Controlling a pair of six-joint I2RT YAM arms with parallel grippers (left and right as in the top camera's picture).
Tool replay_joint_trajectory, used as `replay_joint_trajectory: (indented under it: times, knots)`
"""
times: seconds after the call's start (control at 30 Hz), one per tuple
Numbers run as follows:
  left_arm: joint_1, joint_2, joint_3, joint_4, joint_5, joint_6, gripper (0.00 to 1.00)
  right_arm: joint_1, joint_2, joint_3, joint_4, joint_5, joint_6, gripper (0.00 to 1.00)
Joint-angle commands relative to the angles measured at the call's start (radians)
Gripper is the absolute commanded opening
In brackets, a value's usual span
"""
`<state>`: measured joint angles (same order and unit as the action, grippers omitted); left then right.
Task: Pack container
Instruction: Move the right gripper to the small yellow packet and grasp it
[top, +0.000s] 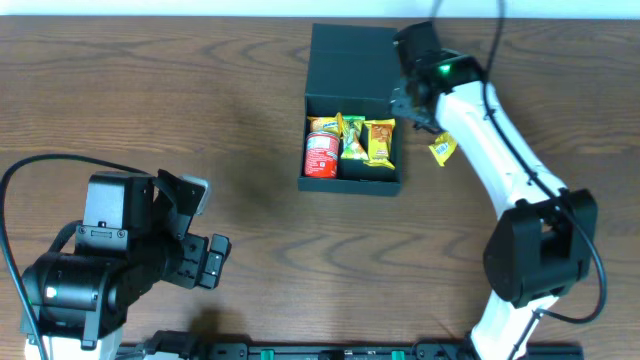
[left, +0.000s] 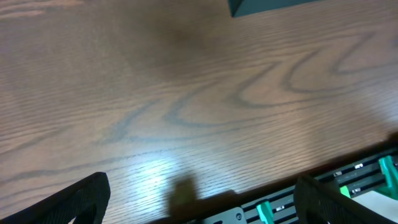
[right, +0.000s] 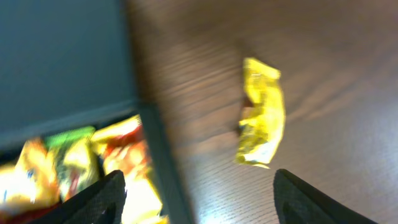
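While the box (top: 350, 62) sits open at the far middle of the bench (top: 200, 120) (can (top: 321, 152) and packets (top: 378, 140) inside), the right hand (right: 200, 196) hovers beside it, fingers (right: 106, 199) apart; the left hand (left: 202, 202) gapes too.

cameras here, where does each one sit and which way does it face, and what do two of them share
Overhead: fixed above the table, looking straight down on the container and loose yellow packet; both arms show.
Left wrist: on the left arm, looking low across the table; left gripper open, fingers at the bottom corners.
Right wrist: on the right arm, looking down at the yellow packet; right gripper open.
Shared: overhead and right wrist both show container and yellow packet.
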<state>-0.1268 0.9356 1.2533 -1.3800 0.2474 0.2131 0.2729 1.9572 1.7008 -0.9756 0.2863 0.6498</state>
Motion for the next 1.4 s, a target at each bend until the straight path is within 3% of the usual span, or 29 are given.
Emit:
replay_joint_trajectory:
  times: [0.0,0.53,1.0,1.1,1.23,1.37]
  knots:
    - [0.003,-0.002,-0.003,0.0,-0.049,-0.003,0.95,-0.033,0.044,0.01,0.003,0.02,0.15,0.75]
    - [0.003,-0.002,-0.003,0.023,-0.101,-0.004,0.95,-0.172,0.197,0.005,-0.057,-0.029,0.175,0.69]
    - [0.003,-0.002,-0.003,0.026,-0.125,-0.003,0.95,-0.234,0.291,0.003,-0.016,-0.195,0.05,0.69]
    - [0.003,-0.002,-0.003,0.026,-0.125,-0.004,0.95,-0.235,0.291,0.003,-0.002,-0.202,0.044,0.61]
    - [0.003,-0.002,-0.003,0.019,-0.125,-0.003,0.95,-0.237,0.291,0.003,0.004,-0.209,0.024,0.36]
    - [0.003,-0.002,-0.003,0.014,-0.125,-0.003,0.95,-0.237,0.291,0.003,0.001,-0.209,0.0,0.2]
